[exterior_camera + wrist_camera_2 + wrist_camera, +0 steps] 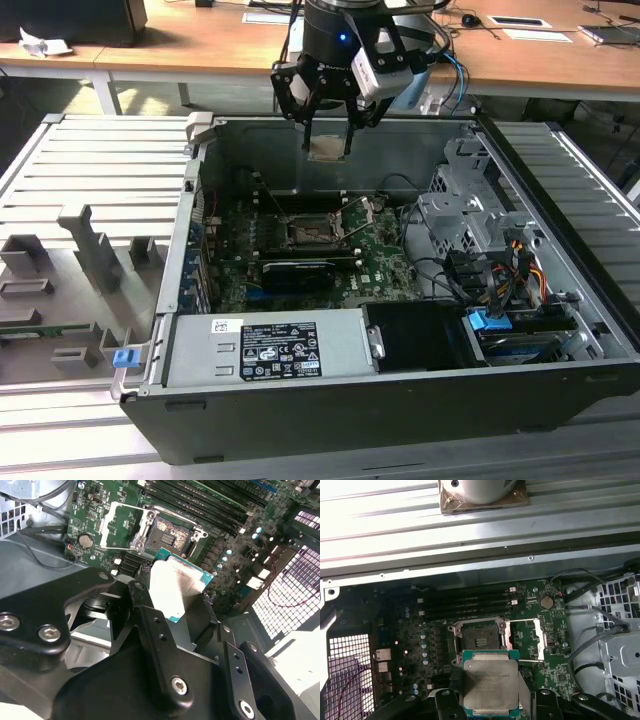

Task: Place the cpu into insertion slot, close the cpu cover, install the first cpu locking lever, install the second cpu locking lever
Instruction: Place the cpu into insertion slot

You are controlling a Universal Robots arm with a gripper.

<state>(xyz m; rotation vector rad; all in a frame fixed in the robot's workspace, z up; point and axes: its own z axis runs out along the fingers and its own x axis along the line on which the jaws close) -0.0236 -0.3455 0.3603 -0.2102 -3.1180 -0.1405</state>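
Black linkage bars of the hand (pixel 172 607) crowd the foreground in the second wrist view. The hand is closed on the cpu (pixel 179 585), clamping the chip by two opposite edges. In the first wrist view the cpu (pixel 490 682) shows its silvery-grey top with a thin green border, held flat between the dark tips of the hand (pixel 490 706). Beyond it on the green board (pixel 555 650) sits the insertion slot (pixel 480 639), its dark pin field bare and uncovered. The cpu cover (pixel 527 637) is swung right back and lies open beside the slot, on the side of the round coin cell (pixel 547 601). From the exterior view, the hand (pixel 328 140) hangs over the open computer case (pixel 300 400) with the cpu (pixel 327 148) in its grip. There the chip is well above the insertion slot (pixel 305 232) and nearer the case's far wall than the socket itself. By my reading the first step is only under way: the chip is carried but not yet seated or touching the socket. Closing the cover and both lever-locking steps are all left to do.
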